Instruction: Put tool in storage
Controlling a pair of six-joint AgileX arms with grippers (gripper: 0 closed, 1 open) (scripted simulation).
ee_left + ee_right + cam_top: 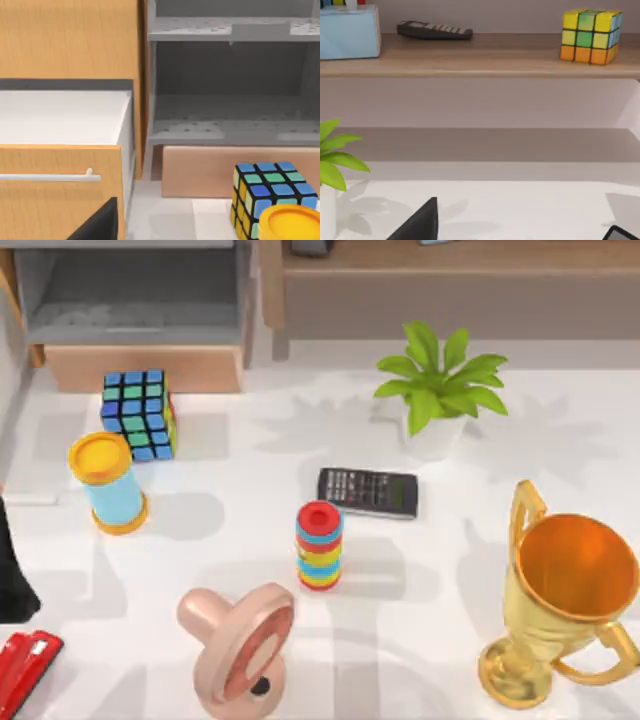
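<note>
The tool, a small bright red stapler (25,672), lies on the white table at the front left corner, partly cut off by the top view's edge. The storage (140,302) is an open-fronted shelf compartment with grey inner walls at the back left, its light-wood front panel (145,368) facing the table. In the left wrist view the storage (225,117) and its panel (220,170) lie straight ahead, some way off. A dark part of my left arm (12,575) shows at the left edge, just behind the tool. My right arm is parked, its wrist view facing the back shelf.
In front of the storage stand a puzzle cube (138,415) and a blue cylinder with yellow ends (108,483). A calculator (367,492), striped ring stack (319,545), pink round object (240,645), gold trophy (565,605) and potted plant (440,390) occupy the middle and right.
</note>
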